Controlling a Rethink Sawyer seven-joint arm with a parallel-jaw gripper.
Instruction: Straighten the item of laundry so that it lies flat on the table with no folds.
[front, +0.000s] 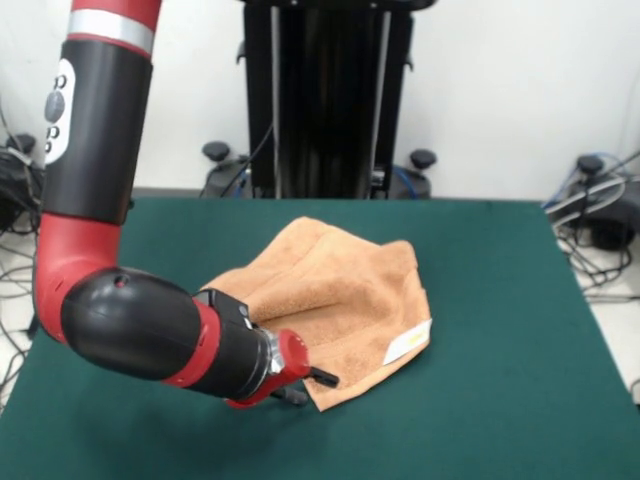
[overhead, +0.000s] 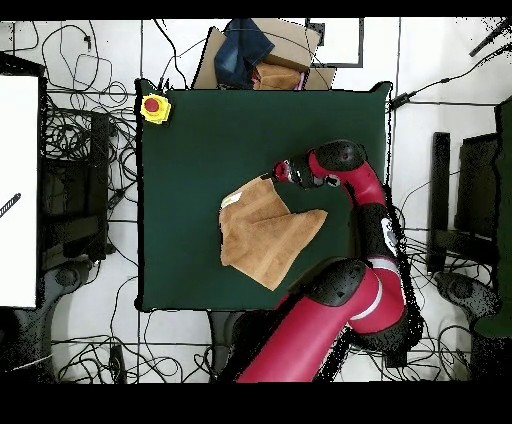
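One towel (front: 335, 300) lies near the middle of the table (front: 500, 330). It is peach-orange and fuzzy. I can see it is not flat. It is folded over itself, with one flap on top of another, and its shape is uneven with a point at one side. A small white label (front: 407, 346) sits near its front edge.

I see my gripper (front: 312, 384) low down by the front corner of the towel, right at the cloth's edge. From above, the gripper (overhead: 272, 175) is at the towel's (overhead: 262, 233) top corner. It is open, and it does not have hold of the cloth.

My red and black arm (front: 120, 300) bends down from the left in the front view. A yellow box with a red button (overhead: 154, 107) sits on one table corner in the overhead view.
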